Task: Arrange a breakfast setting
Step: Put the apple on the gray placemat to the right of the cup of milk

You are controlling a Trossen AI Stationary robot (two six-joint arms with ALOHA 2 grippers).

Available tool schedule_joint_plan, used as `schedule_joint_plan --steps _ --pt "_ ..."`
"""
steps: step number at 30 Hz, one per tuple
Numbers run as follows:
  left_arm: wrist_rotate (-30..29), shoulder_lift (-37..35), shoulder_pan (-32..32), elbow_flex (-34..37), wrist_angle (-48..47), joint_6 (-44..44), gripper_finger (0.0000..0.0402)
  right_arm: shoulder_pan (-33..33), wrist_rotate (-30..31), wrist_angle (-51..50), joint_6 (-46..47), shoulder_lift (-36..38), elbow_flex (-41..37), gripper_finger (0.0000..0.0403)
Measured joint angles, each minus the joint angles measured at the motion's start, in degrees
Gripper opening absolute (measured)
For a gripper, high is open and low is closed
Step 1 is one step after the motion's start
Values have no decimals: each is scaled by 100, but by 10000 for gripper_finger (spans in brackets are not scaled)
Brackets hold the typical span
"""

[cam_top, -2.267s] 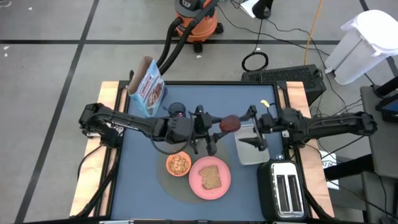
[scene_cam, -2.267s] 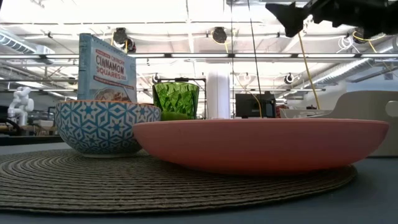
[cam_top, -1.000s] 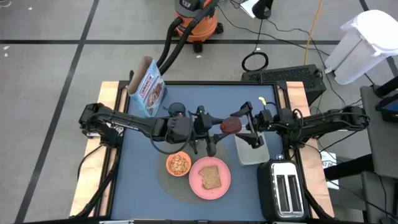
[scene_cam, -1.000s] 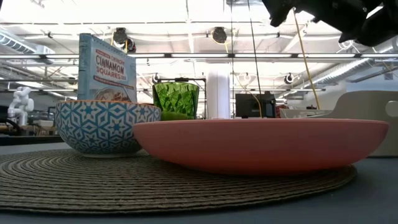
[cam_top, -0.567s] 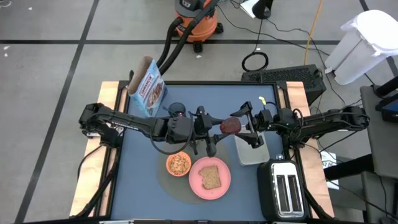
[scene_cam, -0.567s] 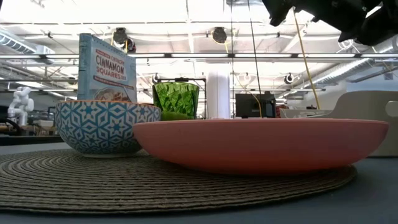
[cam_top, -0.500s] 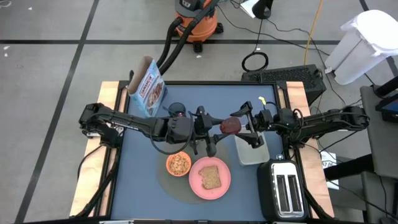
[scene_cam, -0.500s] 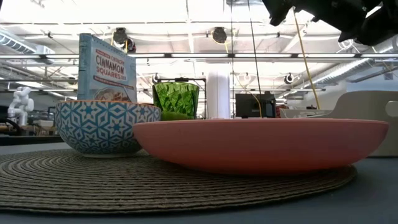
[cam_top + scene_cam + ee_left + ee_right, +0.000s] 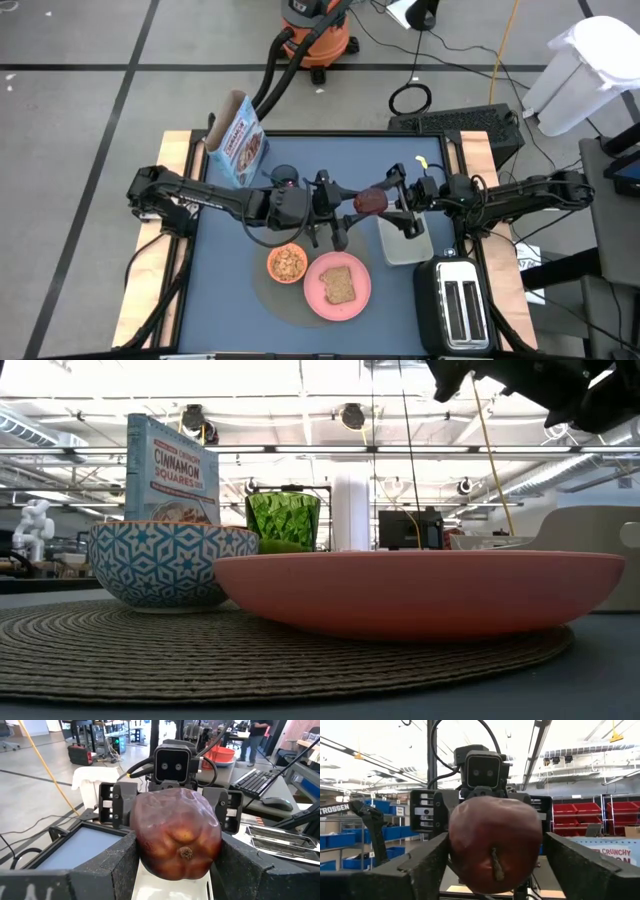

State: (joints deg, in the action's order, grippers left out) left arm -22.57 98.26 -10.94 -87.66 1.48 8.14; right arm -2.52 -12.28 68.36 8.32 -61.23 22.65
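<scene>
A dark red fruit (image 9: 370,200) hangs in the air over the middle of the table, with my left gripper (image 9: 352,204) shut on it. My right gripper (image 9: 495,865) faces it from the table's right. Its open fingers stand on either side of the fruit (image 9: 495,840); whether they touch it I cannot tell. On the round grey mat (image 9: 272,298) rest the pink plate (image 9: 318,300), bearing the toast slice (image 9: 339,285), and the small orange bowl (image 9: 287,264). The cereal box (image 9: 237,142) stands far left and the green cup (image 9: 283,520) behind the bowl. My left gripper pinches the fruit's two opposite sides (image 9: 139,845) between its two fingers, coming level from the table's left. The fruit is lifted clear of the table. Its blossom end (image 9: 186,853) faces my left wrist and its stem (image 9: 496,862) points at my right gripper.
A clear rectangular tub (image 9: 405,248) lies below my right gripper, and the black toaster (image 9: 460,300) stands at the near right corner. Bare blue tabletop shows at the near left (image 9: 225,290) and along the far edge.
My left arm has kept its place and my right gripper has risen a little, the fruit held still in the air between them. My right gripper's fingers have drawn a little closer together around the fruit.
</scene>
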Motion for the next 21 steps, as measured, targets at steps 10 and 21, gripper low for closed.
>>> schedule_joint_plan --steps 10,21 --pt "-20 0 2 0 -2 -39 230 0 -139 -4 55 0 0 238" --pt "-17 0 0 2 -7 -39 230 13 -133 -71 63 7 0 235"
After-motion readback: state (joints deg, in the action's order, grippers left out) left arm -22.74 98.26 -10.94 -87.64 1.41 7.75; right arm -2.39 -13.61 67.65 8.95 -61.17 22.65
